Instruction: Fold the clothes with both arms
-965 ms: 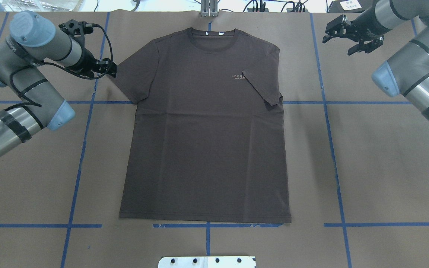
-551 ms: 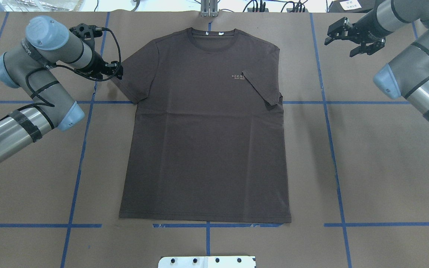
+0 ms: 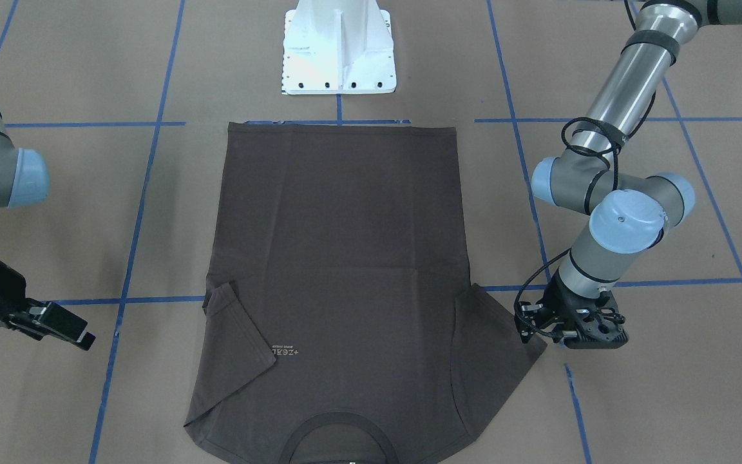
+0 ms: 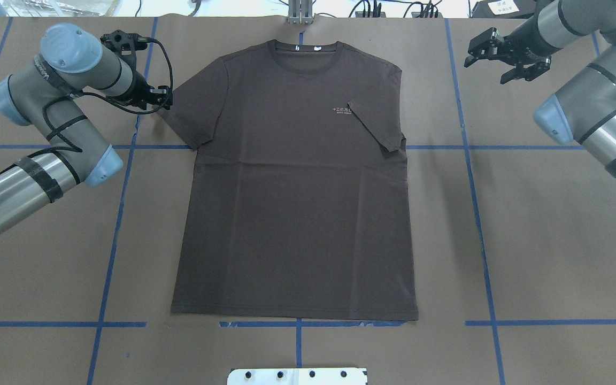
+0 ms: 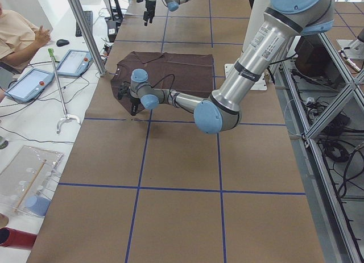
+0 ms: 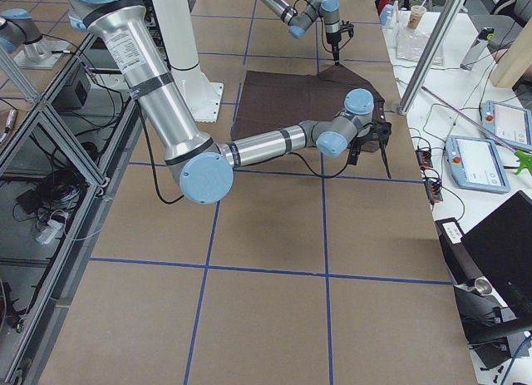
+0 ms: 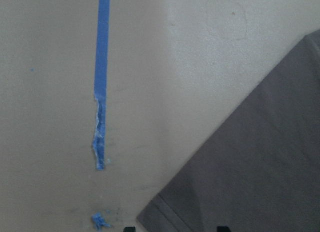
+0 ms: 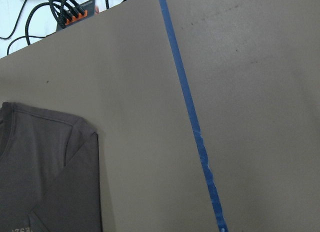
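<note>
Count: T-shirt (image 4: 292,214) ×1, carrying 1 chest logo (image 4: 341,110), 2 white neck tags (image 4: 297,48) and 2 sleeves (image 4: 187,115). Robot arms ×2, the left arm (image 4: 62,61) and the right arm (image 4: 586,91), each with 1 gripper, so 2 in all: left gripper (image 4: 162,99) at the left, right gripper (image 4: 487,67) at the far right. White pedestal base (image 3: 339,45) ×1 at the near edge; on the bench beyond the far edge, blue-rimmed touch panels (image 5: 73,62) ×2 and 1 person (image 5: 17,36)
</note>
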`<act>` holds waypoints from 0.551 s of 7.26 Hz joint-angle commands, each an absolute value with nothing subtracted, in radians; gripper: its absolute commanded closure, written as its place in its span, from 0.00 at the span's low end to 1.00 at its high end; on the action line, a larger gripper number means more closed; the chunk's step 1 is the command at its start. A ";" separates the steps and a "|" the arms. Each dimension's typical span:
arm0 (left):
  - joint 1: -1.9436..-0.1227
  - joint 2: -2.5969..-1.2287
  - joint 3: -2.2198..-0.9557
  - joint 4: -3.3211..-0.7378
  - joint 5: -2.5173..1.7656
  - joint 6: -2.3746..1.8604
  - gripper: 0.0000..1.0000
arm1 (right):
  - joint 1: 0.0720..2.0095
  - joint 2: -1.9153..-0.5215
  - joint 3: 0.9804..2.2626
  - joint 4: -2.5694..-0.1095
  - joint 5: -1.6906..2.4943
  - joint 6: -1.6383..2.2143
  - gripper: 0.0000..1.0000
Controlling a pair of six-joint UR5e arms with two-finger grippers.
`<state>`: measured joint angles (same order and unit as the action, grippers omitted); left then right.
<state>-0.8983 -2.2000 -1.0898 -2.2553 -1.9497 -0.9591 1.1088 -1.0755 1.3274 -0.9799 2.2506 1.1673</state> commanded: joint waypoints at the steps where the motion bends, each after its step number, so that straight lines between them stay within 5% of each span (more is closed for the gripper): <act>1: -0.900 -2.206 -1.066 -2.264 -1.940 -0.951 0.39 | 1.108 -1.075 1.327 -0.980 2.250 1.166 0.00; 4: -0.902 -2.218 -1.055 -2.263 -1.940 -0.953 0.41 | 1.104 -1.074 1.322 -0.979 2.249 1.166 0.00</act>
<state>-0.9017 -2.2162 -1.0599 -2.2625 -1.9406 -0.9525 1.1057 -1.0748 1.3246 -0.9792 2.2493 1.1659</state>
